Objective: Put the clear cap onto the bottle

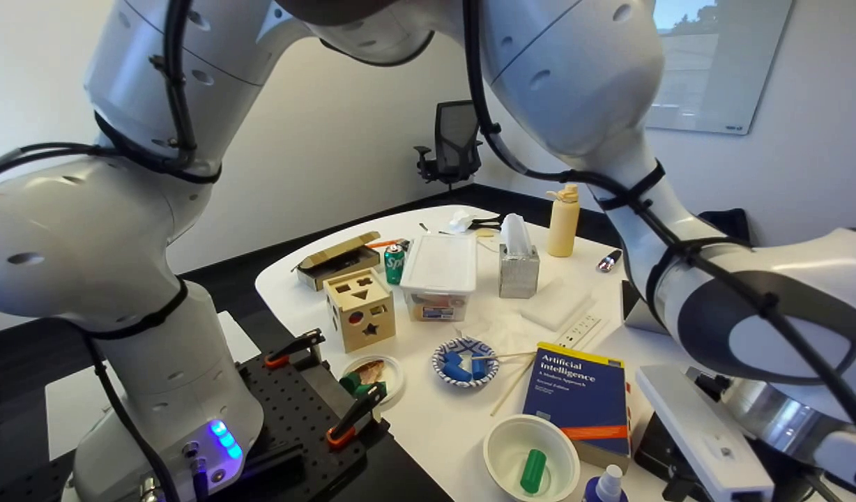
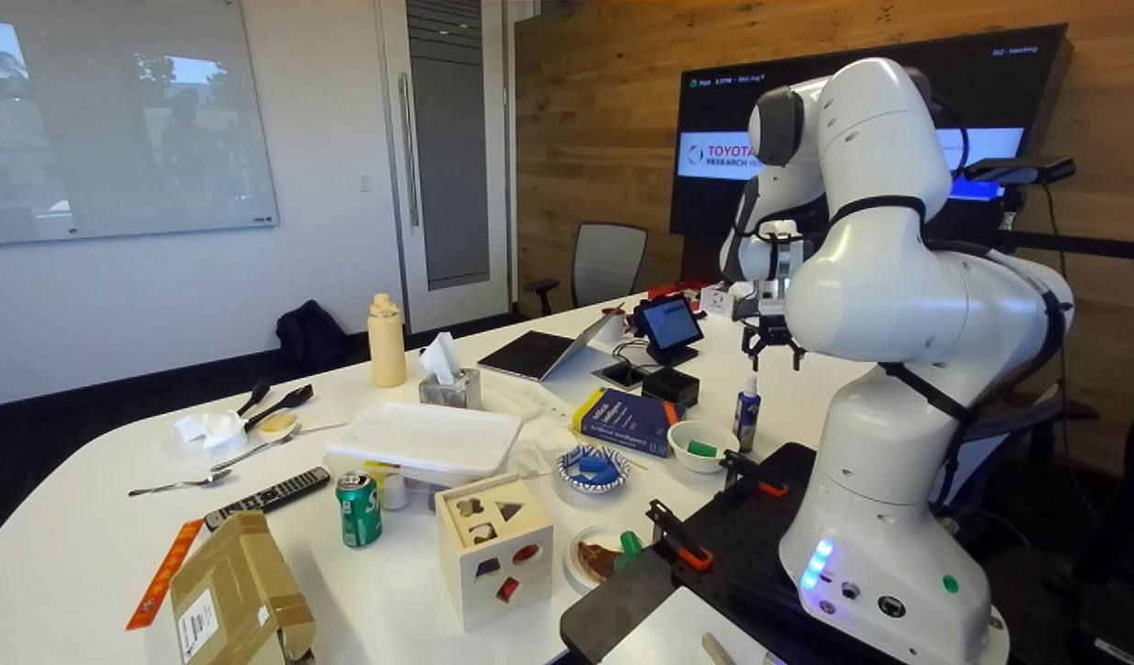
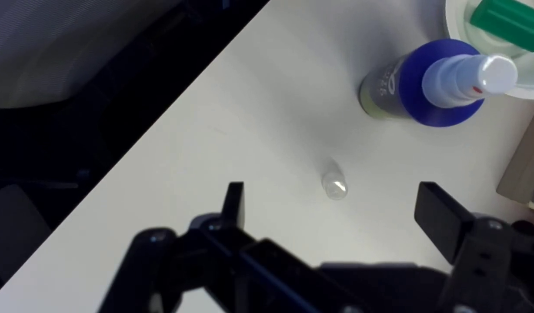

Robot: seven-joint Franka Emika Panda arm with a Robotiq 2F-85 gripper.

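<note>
- Note, in the wrist view, the straight edge of the white table point(image 3: 184, 174), slanting from far middle down to near left; beyond it, on the left, dark space and, at far left, a pale grey mesh surface point(image 3: 67, 52); cannot tell of what;
- Find room for moving along a broad stretch of white tabletop, from that edge across toward the right; see tighter room at the right, beside the end of a thick book point(image 3: 521, 161), and at far right, beside a white bowl point(image 3: 532, 92) with a green block point(image 3: 510, 24) in it, cut off by the frame;
- See the bottle point(image 3: 408, 87) upright, far and to the right, blue at the shoulder, with a pale spray nozzle point(image 3: 471, 80) on top; just beside the bowl; cannot tell whether touching;
- Find the clear cap point(image 3: 335, 185) on the tabletop, well in from the edge, nearer than the bottle and to its left, apart from it;
- See the gripper point(image 3: 331, 203) spread wide at the near side of the wrist view; in an exterior view, see the same gripper point(image 2: 774, 358) hanging above the table, tips apart;
- Find the cap within the gap as seen from the wrist, about midway between left finger point(image 3: 235, 204) and right finger point(image 3: 441, 217), slightly farther than the tips; cannot tell the height of the tips over it.
</note>
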